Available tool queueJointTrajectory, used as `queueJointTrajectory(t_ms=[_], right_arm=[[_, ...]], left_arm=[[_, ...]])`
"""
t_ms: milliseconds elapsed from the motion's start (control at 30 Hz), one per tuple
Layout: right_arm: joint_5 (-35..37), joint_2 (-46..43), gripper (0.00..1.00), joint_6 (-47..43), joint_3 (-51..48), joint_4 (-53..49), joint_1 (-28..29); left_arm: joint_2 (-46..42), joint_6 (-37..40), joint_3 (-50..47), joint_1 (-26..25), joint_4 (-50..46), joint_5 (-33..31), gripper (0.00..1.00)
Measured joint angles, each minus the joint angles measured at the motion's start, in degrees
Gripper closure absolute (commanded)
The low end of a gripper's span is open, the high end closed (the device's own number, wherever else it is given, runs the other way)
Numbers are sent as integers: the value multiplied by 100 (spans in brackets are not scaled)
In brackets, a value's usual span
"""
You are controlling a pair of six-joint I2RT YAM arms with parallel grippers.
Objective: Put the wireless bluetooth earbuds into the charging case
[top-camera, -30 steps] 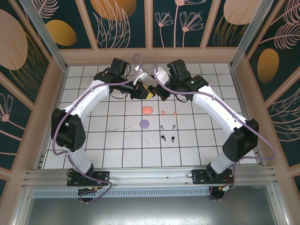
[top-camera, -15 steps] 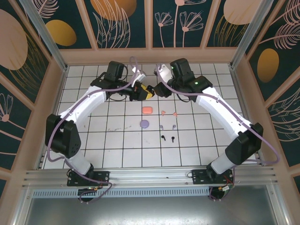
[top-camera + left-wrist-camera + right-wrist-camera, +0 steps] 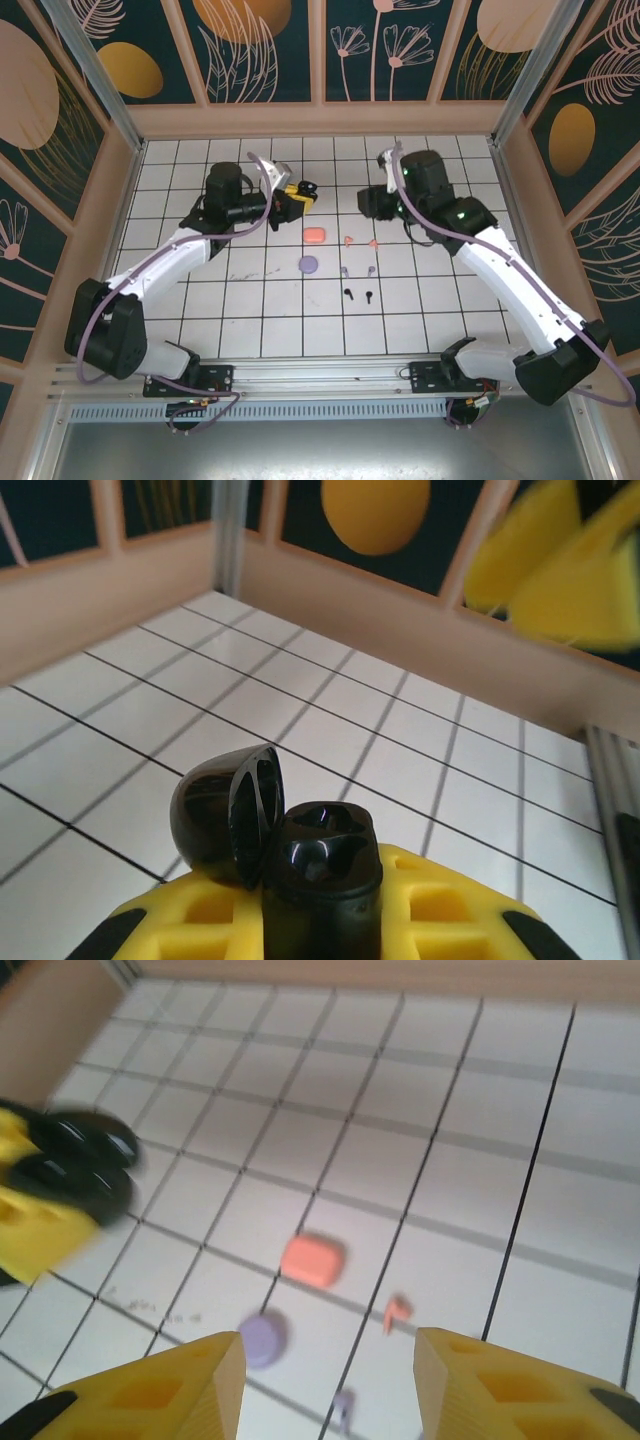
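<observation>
L tool grips open black case; R tool agape, prob empty

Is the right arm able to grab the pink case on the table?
Probably yes. The right gripper is open and empty, and the pink case lies out in the open with nothing on it or between them.

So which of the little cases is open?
The black case, held in the left gripper, has its lid flipped up; the pink case and lilac case lie shut.
</observation>
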Motion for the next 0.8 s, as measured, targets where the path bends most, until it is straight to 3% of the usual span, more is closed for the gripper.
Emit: queueJointTrajectory(t_ms=[133, 333, 500, 800], right_arm=[[59, -17, 52, 782, -824, 70, 214], [199, 168, 53, 1423, -1572, 92, 1012], [227, 470, 53, 1609, -2041, 131, 1550], [326, 1220, 57, 1646, -2166, 280, 1709]], left_arm=[[-271, -66, -682, 0, 1049, -673, 100], [-487, -129, -1665, 0, 2524, -1423, 100], [-651, -170, -2004, 0, 3333, -1519, 100], [-793, -479, -2468, 0, 4850, -1285, 100]])
